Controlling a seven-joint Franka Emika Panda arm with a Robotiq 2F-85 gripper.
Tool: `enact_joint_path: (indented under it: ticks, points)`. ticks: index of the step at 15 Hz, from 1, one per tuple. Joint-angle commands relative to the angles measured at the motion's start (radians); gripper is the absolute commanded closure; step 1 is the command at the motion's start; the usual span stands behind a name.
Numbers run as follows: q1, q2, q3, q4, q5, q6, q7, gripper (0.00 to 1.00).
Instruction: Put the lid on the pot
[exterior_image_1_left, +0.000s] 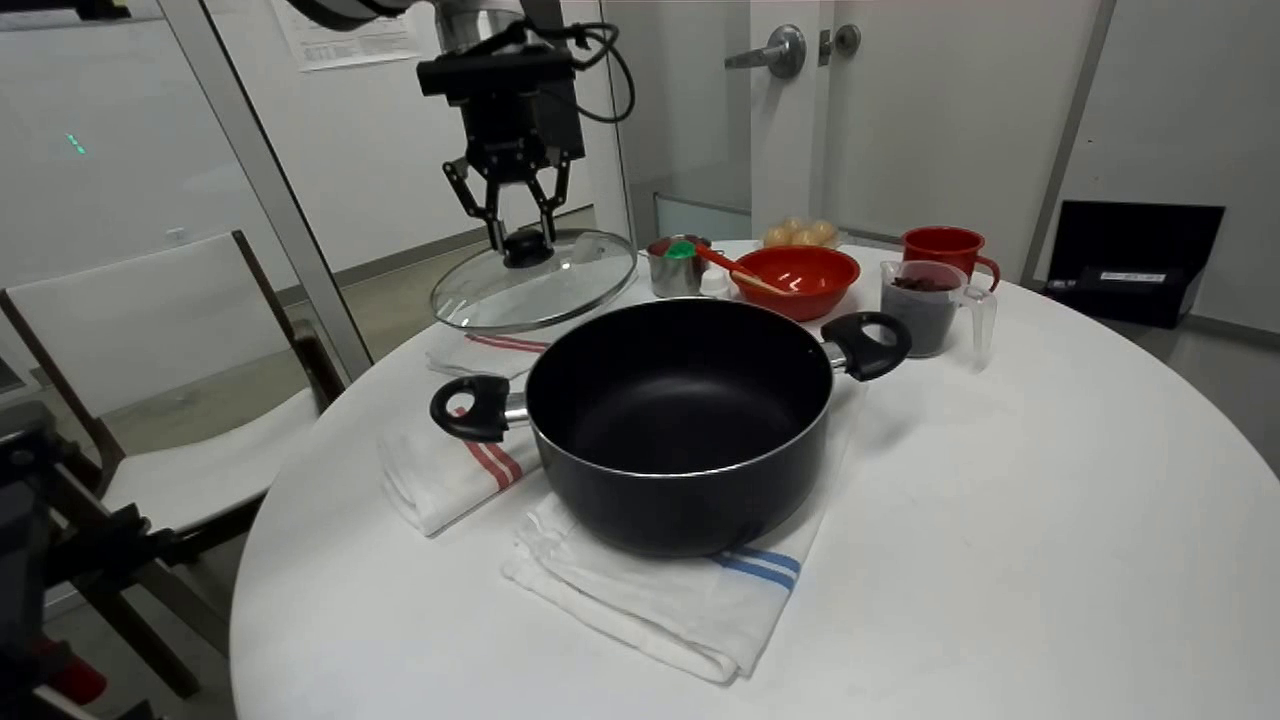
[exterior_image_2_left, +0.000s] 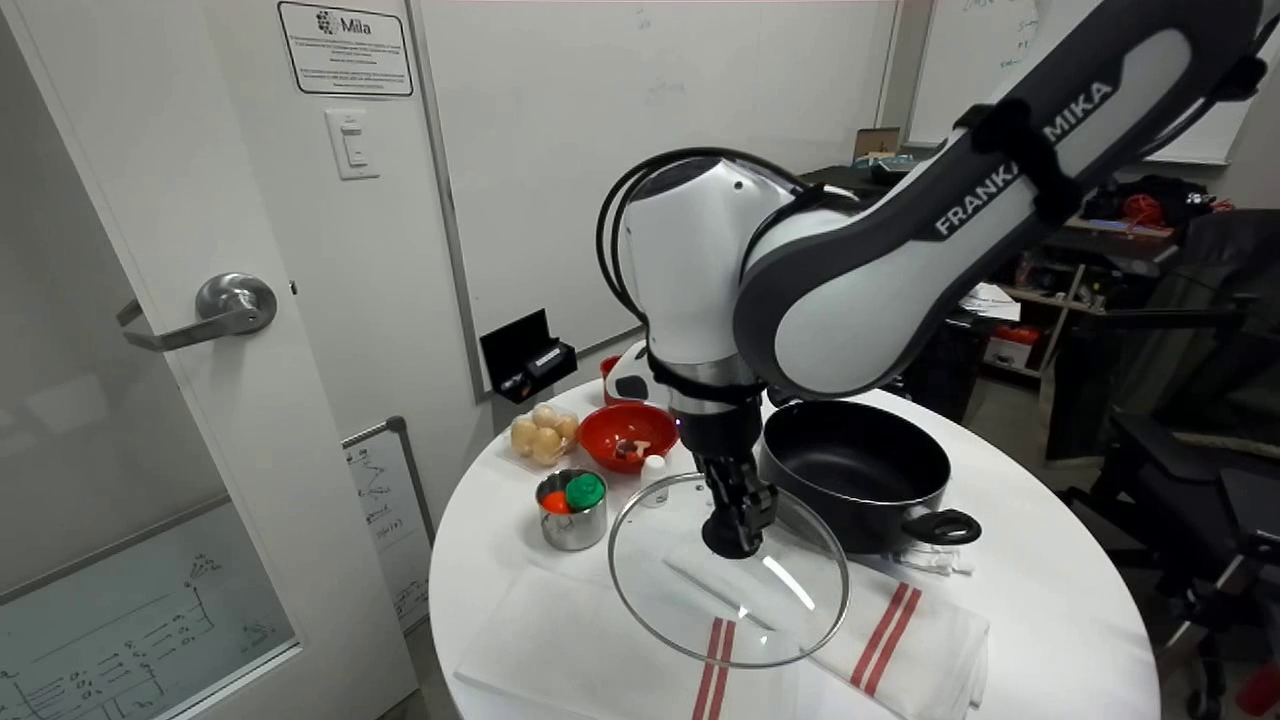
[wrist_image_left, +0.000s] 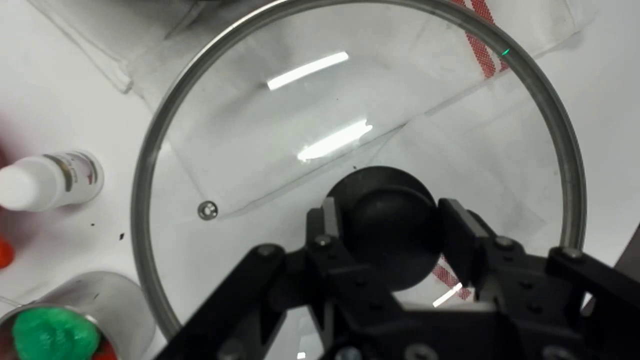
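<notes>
The round clear glass lid (exterior_image_1_left: 530, 295) hangs above the folded towels beside the pot; it also shows in an exterior view (exterior_image_2_left: 700, 595) and fills much of the wrist view (wrist_image_left: 280, 140). My gripper (exterior_image_1_left: 523, 240) is shut on its black knob, with one finger on each side of the knob in the wrist view (wrist_image_left: 389, 220). The lid looks slightly tilted in an exterior view. The wide black pot (exterior_image_1_left: 690, 510) stands uncovered and upright on a blue-striped towel, apart from the lid; it also shows in an exterior view (exterior_image_2_left: 840, 520), partly hidden by the arm.
A red bowl (exterior_image_2_left: 628, 438), a steel cup (exterior_image_2_left: 574, 528) with green and red items, a small white bottle (wrist_image_left: 55, 180) and a pack of eggs (exterior_image_2_left: 545, 434) stand near the lid. A measuring cup (exterior_image_1_left: 922, 315) and a red mug (exterior_image_1_left: 940, 247) stand beyond the pot.
</notes>
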Motion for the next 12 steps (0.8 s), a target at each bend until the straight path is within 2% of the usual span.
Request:
enact_joint_path:
  ticks: [1,8,12]
  points:
    - [-0.019,-0.103,0.000,-0.047,0.011,-0.055,0.042,0.75]
    - [-0.102,-0.166,-0.018,-0.031,0.079,-0.178,0.105,0.75]
    - [-0.165,-0.177,-0.032,-0.043,0.148,-0.200,0.117,0.75]
